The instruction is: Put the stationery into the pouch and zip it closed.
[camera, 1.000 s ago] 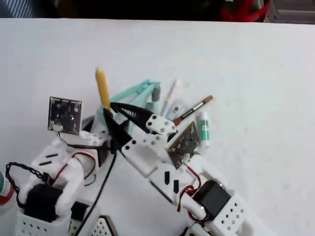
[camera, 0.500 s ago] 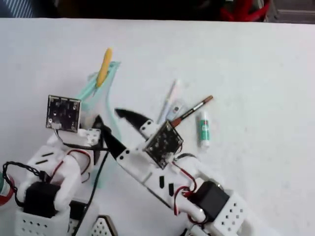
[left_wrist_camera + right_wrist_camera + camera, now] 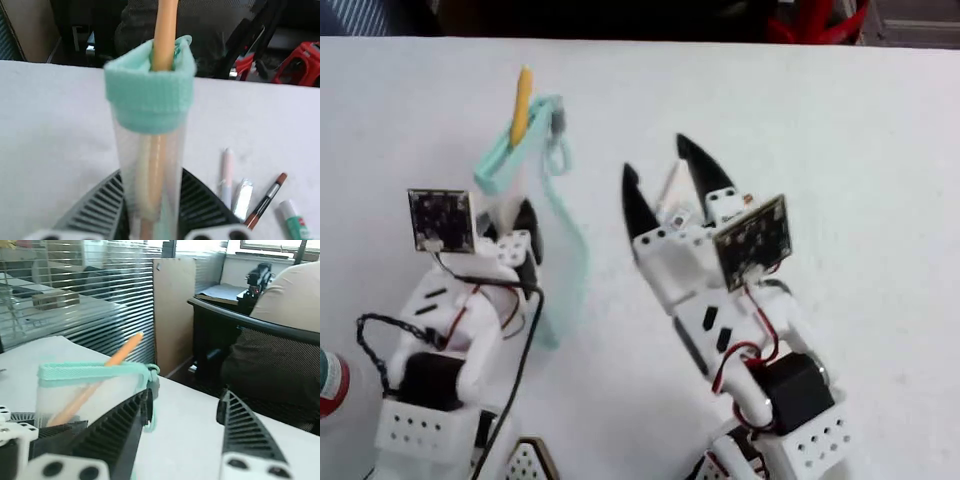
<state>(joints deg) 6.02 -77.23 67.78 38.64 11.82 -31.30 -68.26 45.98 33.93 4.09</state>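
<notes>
My left gripper (image 3: 520, 228) (image 3: 150, 176) is shut on the clear pouch (image 3: 515, 160) (image 3: 149, 150), holding it upright by its lower part. The pouch has a teal rim, and an orange pencil (image 3: 523, 98) (image 3: 164, 30) sticks out of its mouth. A teal strap (image 3: 565, 255) hangs down from it. My right gripper (image 3: 657, 160) (image 3: 185, 395) is open, raised to the right of the pouch and above the loose stationery. On the table lie a pale pen (image 3: 227, 170), a silver item (image 3: 243, 192), a brown brush (image 3: 267, 197) and a glue stick (image 3: 295, 220).
A red, white and green object (image 3: 328, 380) sits at the near left edge of the white table (image 3: 840, 150). Dark chairs and a red stool (image 3: 300, 62) stand beyond the table's far edge.
The right gripper left the pouch, swung to the right and now stands open over the stationery. The left arm raised the pouch with the pencil and carried it farther back and left.
</notes>
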